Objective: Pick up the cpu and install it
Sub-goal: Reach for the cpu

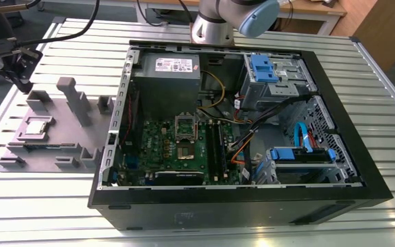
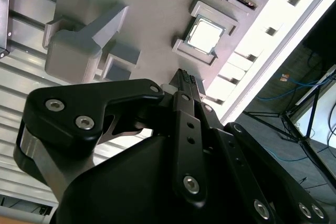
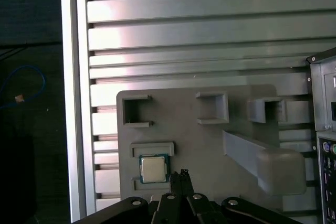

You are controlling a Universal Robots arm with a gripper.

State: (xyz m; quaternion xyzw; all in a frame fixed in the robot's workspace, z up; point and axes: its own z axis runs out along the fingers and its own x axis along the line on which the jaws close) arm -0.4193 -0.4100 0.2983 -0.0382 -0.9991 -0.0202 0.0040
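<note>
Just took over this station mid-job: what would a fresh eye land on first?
The open computer case sits in the exterior view's middle, green motherboard exposed. On the exterior view's left lies a grey fixture plate, the cpu seated in its square recess. In both wrist views the shut claw hangs near the cpu, holding nothing.

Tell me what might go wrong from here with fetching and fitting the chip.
The pincer is shut and appears offset from the chip; dropping like this could strike the raised grey holder around it.
The chip lies low inside that holder, so little edge may be free to grip, and it could tilt or slip.
Loose cables run close to the socket in the computer case; they might snag.
</note>
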